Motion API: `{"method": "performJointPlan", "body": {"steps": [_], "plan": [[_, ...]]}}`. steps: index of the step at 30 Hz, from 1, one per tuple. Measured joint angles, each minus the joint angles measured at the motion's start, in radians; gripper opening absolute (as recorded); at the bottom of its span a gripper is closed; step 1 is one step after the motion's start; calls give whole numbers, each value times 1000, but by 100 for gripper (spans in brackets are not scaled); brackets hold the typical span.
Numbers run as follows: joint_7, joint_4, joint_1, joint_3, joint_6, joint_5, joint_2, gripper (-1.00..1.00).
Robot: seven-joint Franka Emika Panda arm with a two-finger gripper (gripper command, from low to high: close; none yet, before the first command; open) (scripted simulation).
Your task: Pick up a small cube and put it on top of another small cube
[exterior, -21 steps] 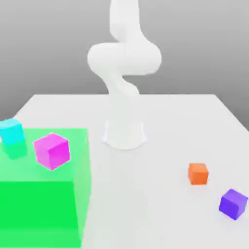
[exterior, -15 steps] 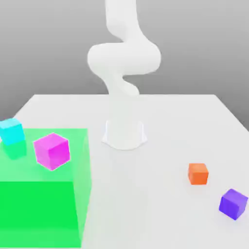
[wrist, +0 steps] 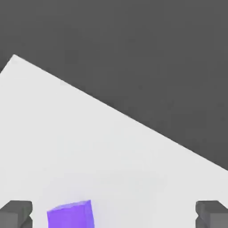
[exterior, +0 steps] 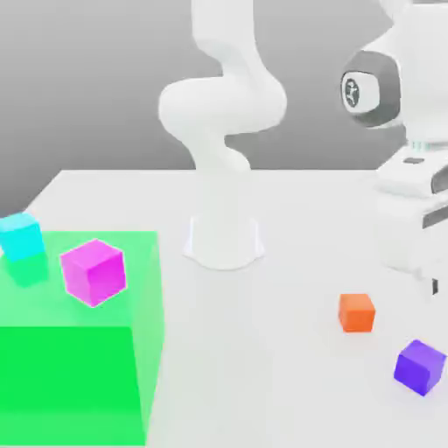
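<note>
The approach to the small purple cube [exterior: 420, 367] was judged under way; it lay on the table [exterior: 289, 385], near the orange cube [exterior: 356, 312]. The gripper [wrist: 114, 213] was spread wide and empty. Centring, then lowering, was needed. One purple, one orange, one magenta cube [exterior: 93, 271], one cyan cube [exterior: 19, 234] were counted

The small violet-purple cube [exterior: 420, 367] sits flat on the white tabletop [exterior: 289, 367], slightly rotated. The small orange cube [exterior: 356, 312] rests near it, apart, farther back.
</note>
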Motion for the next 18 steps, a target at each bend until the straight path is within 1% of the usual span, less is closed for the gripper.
{"method": "performJointPlan", "body": {"steps": [5,7,10,11,18], "plan": [[105,-27,90,-21,76,-156,173,0],[131,-21,116,-41,125,-195,244,0],[153,-1,145,-72,211,-224,355,0],[156,3,149,-78,226,-227,374,-100],[157,2,148,-76,223,-230,370,-100]]}}
